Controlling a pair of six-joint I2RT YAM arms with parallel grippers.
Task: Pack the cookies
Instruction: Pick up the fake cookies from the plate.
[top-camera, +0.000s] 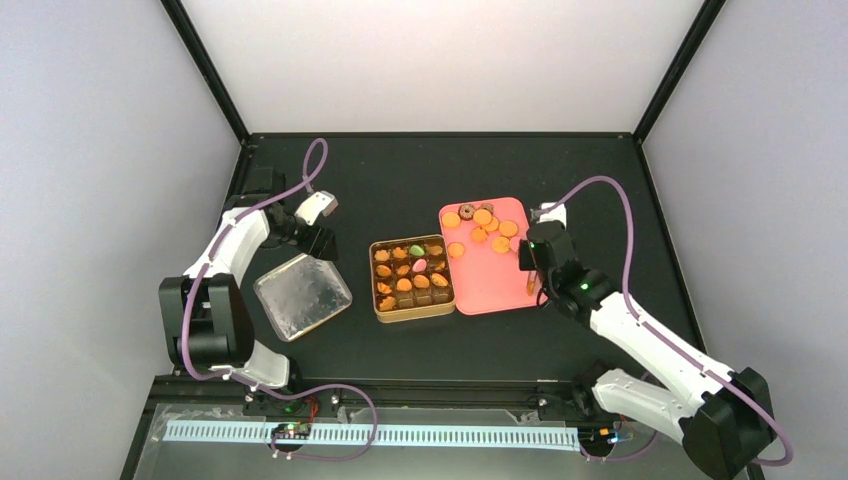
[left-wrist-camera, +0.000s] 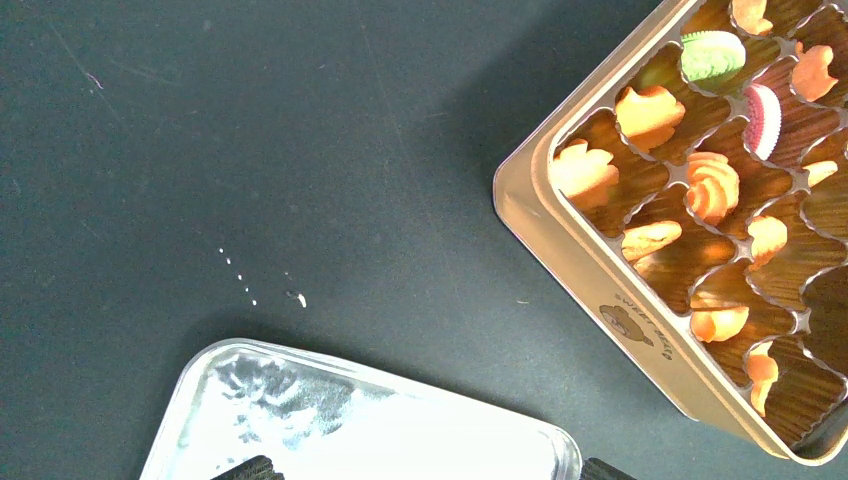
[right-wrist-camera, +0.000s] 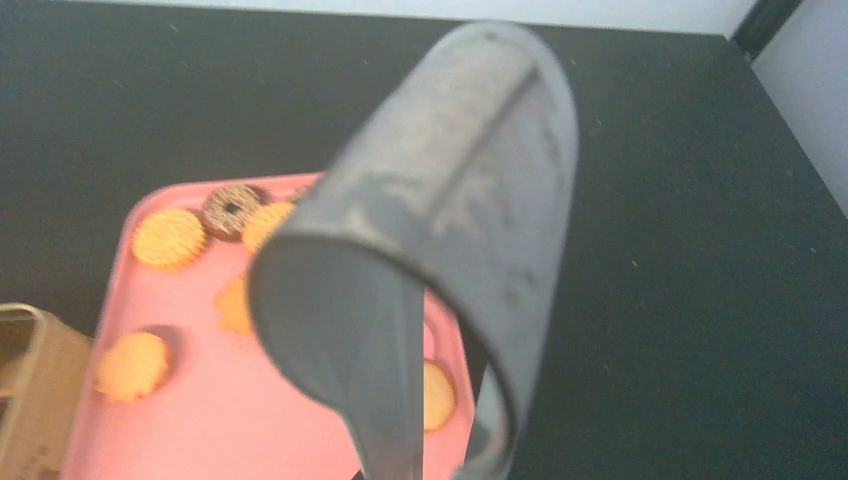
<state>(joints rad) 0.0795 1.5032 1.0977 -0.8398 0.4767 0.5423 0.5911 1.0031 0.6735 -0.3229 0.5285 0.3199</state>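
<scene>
A black table boxed in by pale walls carries everything. The right gripper reaches over the right edge of the pink tray. Its fingers are hidden, but it seems clamped on the metal tongs, whose grey loop fills its wrist view. The left gripper hangs with jaws wide apart above the clear lid. Between lid and tray sits the brown tin. Some cookies lie loose on the tray's far half. Others fill tin compartments, one green and one pink among them.
</scene>
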